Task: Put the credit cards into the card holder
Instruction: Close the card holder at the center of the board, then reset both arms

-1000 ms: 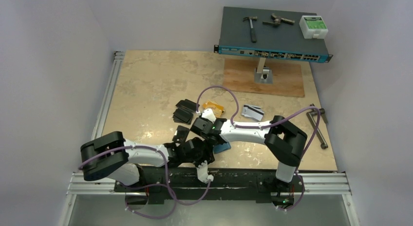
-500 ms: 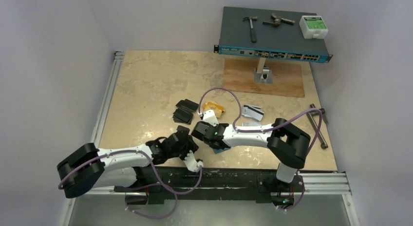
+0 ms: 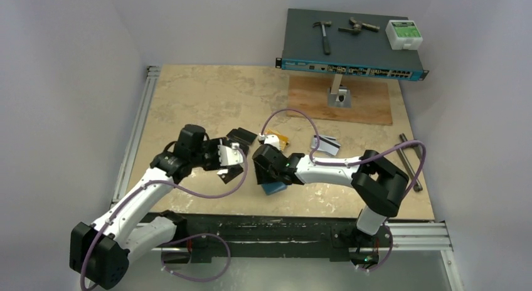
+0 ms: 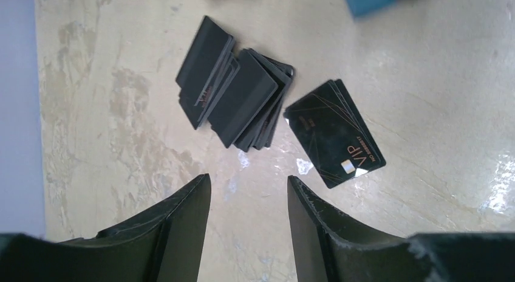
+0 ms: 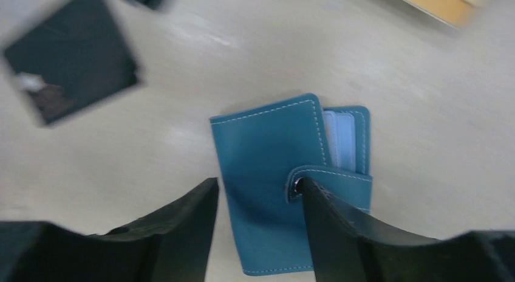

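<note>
The card holder [image 5: 267,154] lies folded near the table's [image 3: 188,96] front edge, under the right gripper [image 5: 258,188], which is open and empty. The left gripper [image 4: 249,185], also open and empty, hovers over the black cards [image 4: 237,99]. The orange cards [image 3: 282,140] and silver cards [image 3: 327,143] lie loose too, so loading seems barely begun.

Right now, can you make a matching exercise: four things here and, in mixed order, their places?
1 teal leather folding card holder
2 glossy black plastic VIP card
3 orange-gold plastic cards
4 metal-headed hammer

a on the dark network switch
b under the right end effector
c just left of the silver-white cards
d beside the fanned black card stacks

Pairs: 1-b, 2-d, 3-c, 4-a
</note>
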